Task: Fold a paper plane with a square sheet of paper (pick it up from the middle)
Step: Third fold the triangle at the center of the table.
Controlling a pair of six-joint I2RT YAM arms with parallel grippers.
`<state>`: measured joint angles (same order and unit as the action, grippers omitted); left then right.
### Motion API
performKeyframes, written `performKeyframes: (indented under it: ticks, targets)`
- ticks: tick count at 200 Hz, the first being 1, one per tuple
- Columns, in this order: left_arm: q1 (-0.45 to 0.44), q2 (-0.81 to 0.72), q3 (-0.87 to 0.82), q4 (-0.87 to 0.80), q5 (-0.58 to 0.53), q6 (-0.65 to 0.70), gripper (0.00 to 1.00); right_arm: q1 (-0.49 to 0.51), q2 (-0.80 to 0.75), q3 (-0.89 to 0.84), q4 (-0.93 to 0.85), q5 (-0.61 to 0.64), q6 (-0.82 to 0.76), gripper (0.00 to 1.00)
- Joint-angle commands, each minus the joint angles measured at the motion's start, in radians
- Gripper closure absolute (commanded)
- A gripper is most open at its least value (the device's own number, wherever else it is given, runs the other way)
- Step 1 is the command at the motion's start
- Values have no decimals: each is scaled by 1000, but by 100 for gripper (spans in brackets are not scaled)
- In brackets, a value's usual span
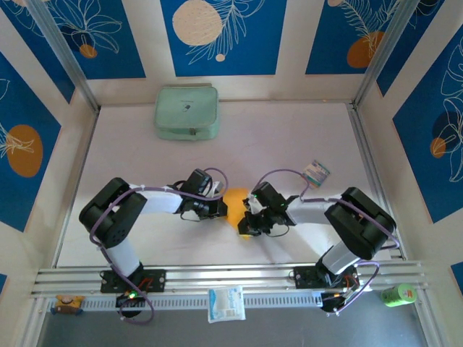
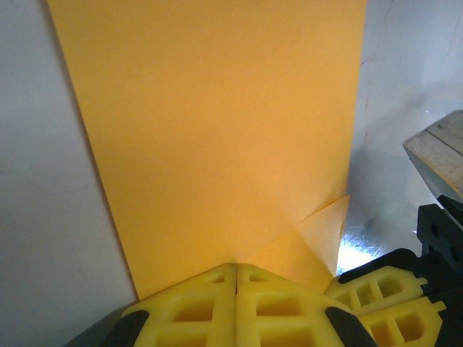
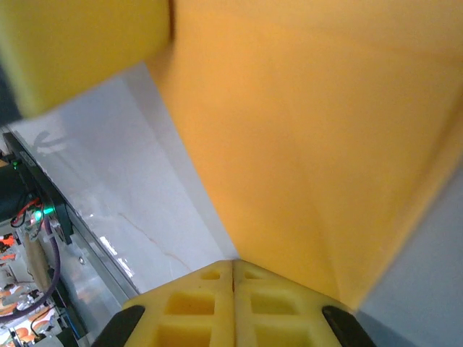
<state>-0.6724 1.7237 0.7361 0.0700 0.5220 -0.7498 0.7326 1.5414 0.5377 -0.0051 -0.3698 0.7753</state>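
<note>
The square sheet of paper point(image 1: 236, 199) is orange-yellow and is held between my two arms near the table's middle front. My left gripper point(image 1: 221, 208) is shut on its left edge, and in the left wrist view the jaws point(image 2: 236, 269) meet tight on the sheet point(image 2: 217, 130). A small corner flap point(image 2: 318, 238) is folded over at the lower right there. My right gripper point(image 1: 249, 215) is shut on the opposite side; its jaws point(image 3: 233, 262) pinch the paper point(image 3: 311, 130), which shows a faint crease. The two grippers stand almost touching.
A pale green zipped pouch point(image 1: 187, 113) lies at the back of the table. A small striped card point(image 1: 315, 173) sits just behind the right arm. On the front rail are a white-and-blue packet point(image 1: 226, 303) and a green object point(image 1: 396, 294).
</note>
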Motion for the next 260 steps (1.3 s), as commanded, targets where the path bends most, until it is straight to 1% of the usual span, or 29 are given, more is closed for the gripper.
performKeyframes:
  ticks: [1,54,71,79,88,95,110,129,150,170,191,206,234,260]
  targets:
    - [9,42,-14,-87,-56,18,100,-8,-34,-45,-57,-5,13,93]
    - [10,36,-20,-82,-61,7,100,-10,-98,-29,-128,14,10,93]
    - [10,29,-34,-59,-59,-19,100,-10,-161,3,-190,52,31,93]
    - [10,23,-43,-43,-58,-33,100,-11,-198,18,-218,92,43,93]
    - [10,14,-52,-34,-66,-44,100,-18,-227,29,-243,138,55,91]
    - [9,7,-58,-30,-74,-52,100,-30,-235,32,-247,147,62,90]
    - [10,-3,-69,-10,-78,-71,100,-51,-213,36,-200,90,54,90]
    - [11,-10,-72,-9,-80,-75,100,-42,-152,48,-132,9,46,90]
    - [10,-10,-72,-14,-79,-73,100,-11,-87,63,-125,-11,35,91]
    - [10,-12,-73,-15,-77,-75,100,0,-60,45,-183,45,50,93]
    - [10,-13,-72,-15,-76,-77,100,-5,-65,-40,-106,40,82,93]
    - [10,-10,-67,-21,-74,-74,100,-10,-61,-68,-87,32,85,93]
    - [8,-8,-64,-15,-73,-80,100,-15,-76,-53,-95,35,73,92]
    - [7,-26,-85,12,-80,-109,100,-16,-141,-4,-132,65,63,91]
